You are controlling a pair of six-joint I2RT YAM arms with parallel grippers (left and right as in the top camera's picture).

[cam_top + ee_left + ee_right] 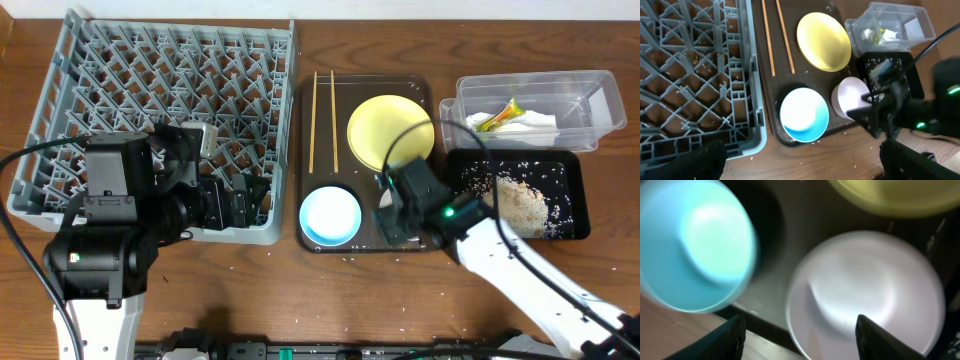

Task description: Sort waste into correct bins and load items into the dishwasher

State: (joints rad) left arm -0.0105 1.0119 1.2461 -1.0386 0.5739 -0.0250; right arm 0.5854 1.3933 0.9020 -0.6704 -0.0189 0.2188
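My right gripper (pixel 393 208) is open and hovers low over the white bowl (pixel 865 295) on the brown tray, with its fingers (pixel 800 335) either side of the bowl's near rim. The light blue bowl (pixel 330 215) sits to its left. The yellow plate (pixel 390 130) and the chopsticks (pixel 322 120) lie behind. My left gripper (pixel 235 200) is open and empty over the front right corner of the grey dish rack (pixel 150 80). A small white cup (pixel 200 135) sits in the rack. The napkin (pixel 535 120) and wrapper (pixel 500 115) lie in the clear tub (pixel 580 90). Rice scraps (pixel 520 205) lie in the black tray (pixel 570 165).
The dark brown serving tray (pixel 420 90) holds the dishes between the rack and the bins. Loose rice grains dot the wooden table in front of the tray (pixel 850 150). The right arm (pixel 520 270) crosses the front right of the table.
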